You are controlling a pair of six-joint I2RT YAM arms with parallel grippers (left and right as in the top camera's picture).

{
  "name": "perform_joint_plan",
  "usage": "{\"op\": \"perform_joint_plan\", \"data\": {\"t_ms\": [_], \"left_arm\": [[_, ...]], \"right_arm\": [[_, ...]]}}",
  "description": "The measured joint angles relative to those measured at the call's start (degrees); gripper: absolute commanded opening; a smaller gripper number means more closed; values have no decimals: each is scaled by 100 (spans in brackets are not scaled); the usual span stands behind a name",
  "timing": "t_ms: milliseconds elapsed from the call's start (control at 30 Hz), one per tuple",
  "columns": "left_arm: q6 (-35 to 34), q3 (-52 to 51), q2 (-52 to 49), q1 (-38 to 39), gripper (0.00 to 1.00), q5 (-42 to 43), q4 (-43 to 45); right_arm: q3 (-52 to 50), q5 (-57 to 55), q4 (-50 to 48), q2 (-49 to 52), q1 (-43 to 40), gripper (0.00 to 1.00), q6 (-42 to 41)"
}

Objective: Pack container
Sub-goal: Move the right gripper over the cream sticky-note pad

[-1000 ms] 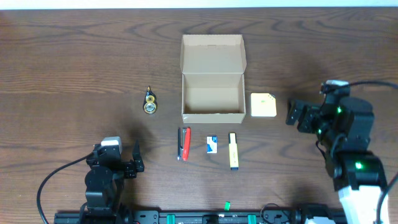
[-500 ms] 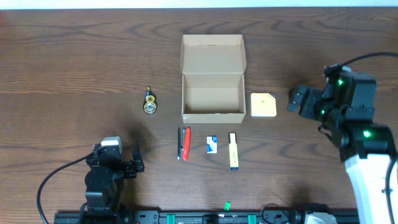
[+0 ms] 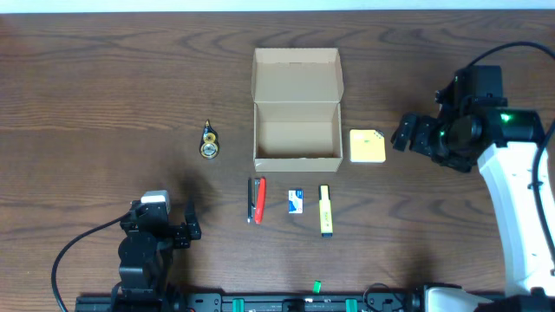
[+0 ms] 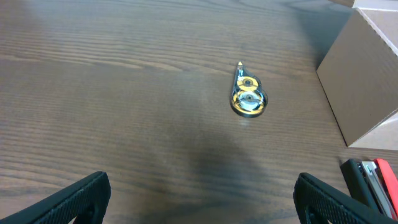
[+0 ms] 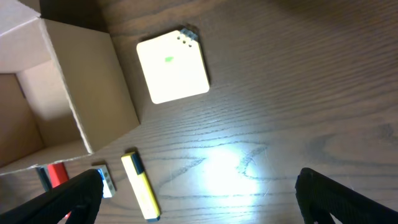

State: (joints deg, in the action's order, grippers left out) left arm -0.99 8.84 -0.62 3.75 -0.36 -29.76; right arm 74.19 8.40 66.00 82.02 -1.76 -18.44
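Soft even light, sharp views, one white glare on the table (image 5: 233, 163).

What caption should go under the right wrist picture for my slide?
Open cardboard box, pale-yellow pad and yellow highlighter on the wooden table.

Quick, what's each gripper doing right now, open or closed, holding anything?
Left gripper: open, holding nothing.
Right gripper: open, holding nothing.
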Motion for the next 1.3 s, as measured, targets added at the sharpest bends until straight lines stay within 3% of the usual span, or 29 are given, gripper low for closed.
{"op": "perform_joint_plan", "data": {"t_ms": [600, 933, 1300], "left_arm": [[0, 0, 0, 0, 95, 0, 0], [0, 0, 0, 0, 95, 0, 0], [-2, 0, 0, 0, 95, 0, 0]], "right_arm": [[70, -251, 516, 260, 0, 99, 295], [76, -81, 942, 1591, 0, 99, 409], [76, 57, 761, 1672, 0, 99, 531]]}}
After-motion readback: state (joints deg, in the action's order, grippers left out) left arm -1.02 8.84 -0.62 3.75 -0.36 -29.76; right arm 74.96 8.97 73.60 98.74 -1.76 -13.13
